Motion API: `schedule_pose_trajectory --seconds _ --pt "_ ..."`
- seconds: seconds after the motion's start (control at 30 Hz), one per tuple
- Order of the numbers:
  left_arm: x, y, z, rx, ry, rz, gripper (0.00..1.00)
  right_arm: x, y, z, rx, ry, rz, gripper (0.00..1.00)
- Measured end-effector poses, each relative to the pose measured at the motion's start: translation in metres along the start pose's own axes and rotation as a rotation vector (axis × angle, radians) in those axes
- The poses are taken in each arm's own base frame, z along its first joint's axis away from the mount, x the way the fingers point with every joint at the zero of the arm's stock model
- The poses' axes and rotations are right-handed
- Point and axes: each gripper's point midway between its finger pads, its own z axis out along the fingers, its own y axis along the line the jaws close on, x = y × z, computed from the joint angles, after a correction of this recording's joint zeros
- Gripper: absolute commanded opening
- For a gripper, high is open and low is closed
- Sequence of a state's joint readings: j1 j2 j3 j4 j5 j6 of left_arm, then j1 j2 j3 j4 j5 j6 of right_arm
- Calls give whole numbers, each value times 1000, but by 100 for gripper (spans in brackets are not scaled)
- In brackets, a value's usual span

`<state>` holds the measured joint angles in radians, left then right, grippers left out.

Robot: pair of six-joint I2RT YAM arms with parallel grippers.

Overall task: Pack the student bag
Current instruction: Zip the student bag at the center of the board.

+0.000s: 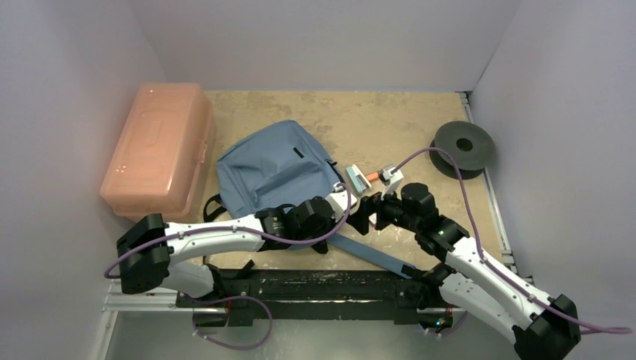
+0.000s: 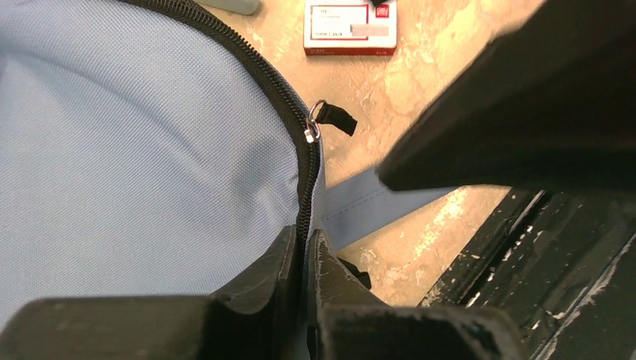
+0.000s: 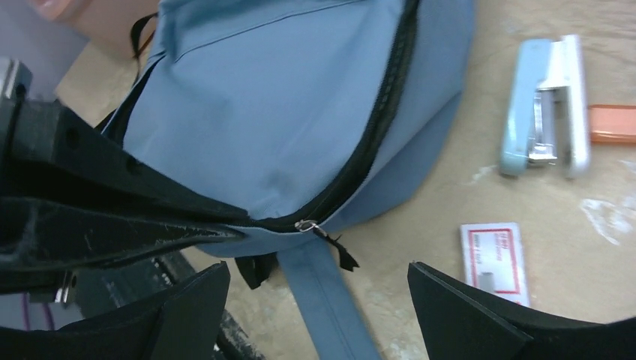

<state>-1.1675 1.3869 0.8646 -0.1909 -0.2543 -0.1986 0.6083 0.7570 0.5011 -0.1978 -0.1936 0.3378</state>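
Blue-grey student bag [image 1: 274, 169] looks zipped. Left end effector [image 2: 302, 234] pinches zip edge. Right end effector [image 3: 319, 270], wide, may miss tiny zip pull [image 3: 331, 243] at low centre & bag slips.

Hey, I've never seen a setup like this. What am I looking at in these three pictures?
Two robot arms are bolted to a table. The wide picture looks down from above. The other two come from a camera on each wrist. On the table lie a blue-grey backpack, a salmon-pink plastic box, a black spool, a light-blue stapler and a small red-and-white box. The left pincer is closed on the backpack's zipper edge. The right pincer is open and holds nothing, near the zipper pull.
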Motion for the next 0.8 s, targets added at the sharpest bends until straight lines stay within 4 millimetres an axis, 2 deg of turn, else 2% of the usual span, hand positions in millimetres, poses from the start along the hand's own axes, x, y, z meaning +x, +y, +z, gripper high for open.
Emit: schedule_pose_trajectory --seconds 0.1,0.3,0.4,0.53,0.57,0.8 --pt "-6 2 -8 1 -35 -11 0 11 12 11 -95 48 -19 88" --pt "-10 6 -23 7 -88 -26 0 35 7 30 -135 78 -46 86" --pt "-9 7 -27 9 -96 -27 0 34 7 32 -151 63 -73 83" --pt "-9 7 -29 10 -100 -29 0 24 19 33 -224 22 -125 65" --pt "-9 8 -29 11 -101 -29 0 24 21 33 -239 18 -136 64" --pt "-8 8 -32 14 -107 -31 0 36 19 44 -263 69 -175 41"
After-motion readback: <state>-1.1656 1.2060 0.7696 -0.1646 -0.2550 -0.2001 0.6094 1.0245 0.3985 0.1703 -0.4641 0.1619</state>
